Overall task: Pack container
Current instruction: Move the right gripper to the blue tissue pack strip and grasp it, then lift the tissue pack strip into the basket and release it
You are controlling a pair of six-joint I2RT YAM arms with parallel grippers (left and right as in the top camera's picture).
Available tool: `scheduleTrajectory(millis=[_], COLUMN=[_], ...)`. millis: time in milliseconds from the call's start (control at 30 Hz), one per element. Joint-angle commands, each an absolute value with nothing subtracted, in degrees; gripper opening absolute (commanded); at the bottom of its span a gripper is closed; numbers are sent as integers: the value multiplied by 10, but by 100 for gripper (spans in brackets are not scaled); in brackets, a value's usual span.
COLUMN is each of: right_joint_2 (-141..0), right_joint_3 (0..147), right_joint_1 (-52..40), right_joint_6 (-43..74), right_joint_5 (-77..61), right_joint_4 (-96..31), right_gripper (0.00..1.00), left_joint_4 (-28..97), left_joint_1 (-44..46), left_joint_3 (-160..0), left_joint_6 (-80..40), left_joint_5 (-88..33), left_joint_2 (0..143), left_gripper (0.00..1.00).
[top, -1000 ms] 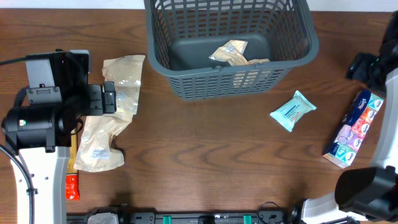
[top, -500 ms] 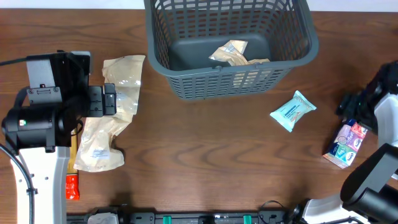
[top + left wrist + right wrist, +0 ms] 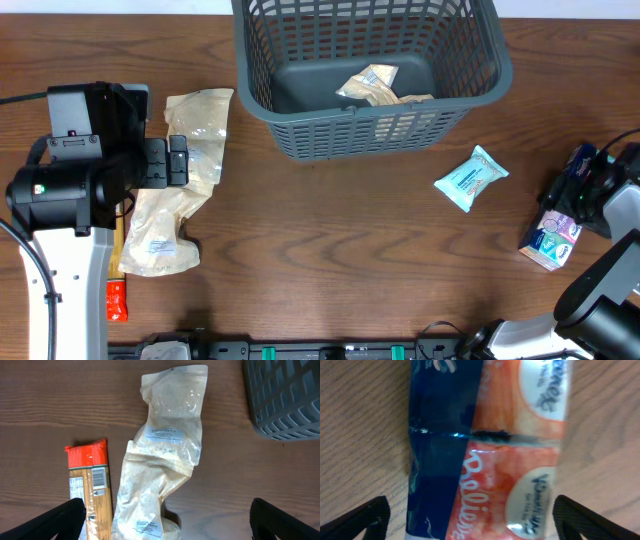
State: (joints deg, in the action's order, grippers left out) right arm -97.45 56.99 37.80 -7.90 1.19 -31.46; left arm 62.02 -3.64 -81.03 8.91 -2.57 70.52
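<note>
Jaws wide and empty, the right gripper (image 3: 476, 517) straddles the tissue pack (image 3: 552, 240) on the worktop (image 3: 340, 250), well right of the container (image 3: 290, 130); best to centre first, then close across the pack's narrow width.

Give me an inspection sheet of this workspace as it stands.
Surface: brown wooden table, wood grain visible.
Job's things: grey basket at top centre of the overhead view, one tan packet inside.
Clutter: pale pouches and pasta pack on the left; teal wipes packet and tissue pack on the right.
Grippers: left gripper open above the pouches; right gripper open, fingers either side of the tissue pack.
Cables: black cable by the left arm.
Surroundings: black rail along the near edge.
</note>
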Motion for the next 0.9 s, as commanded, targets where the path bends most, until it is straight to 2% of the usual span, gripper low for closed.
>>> scheduleTrajectory(millis=[0,100,200,233,367,567,867], right_joint_2=[-976,-976,-976,-976,-976,-976,-926], right_joint_3=[550,540,538,538,538,538,607], right_joint_1=[382,382,382,382,382,382,378], right_joint_6=[-84,-66,-51,-51,-18,4,5], right_joint_5=[-10,-10,-10,-10,-12,-34,-94], right_joint_4=[-301,-290,-284,-284,-280,-279,-322], right_gripper=[78,70,69,65,34,2,1], left_joint_4=[623,623,624,624,623,623,623], left_joint_1=[-36,-36,-36,-36,-36,-36,-36], left_joint_3=[-815,-815,-815,-815,-815,-815,-815], left_joint_6=[94,94,94,94,94,94,94], left_joint_5=[-19,-19,-19,-19,-19,-19,-19], left_joint_2=[708,708,708,708,708,708,708], left_gripper=[99,99,99,99,99,99,99])
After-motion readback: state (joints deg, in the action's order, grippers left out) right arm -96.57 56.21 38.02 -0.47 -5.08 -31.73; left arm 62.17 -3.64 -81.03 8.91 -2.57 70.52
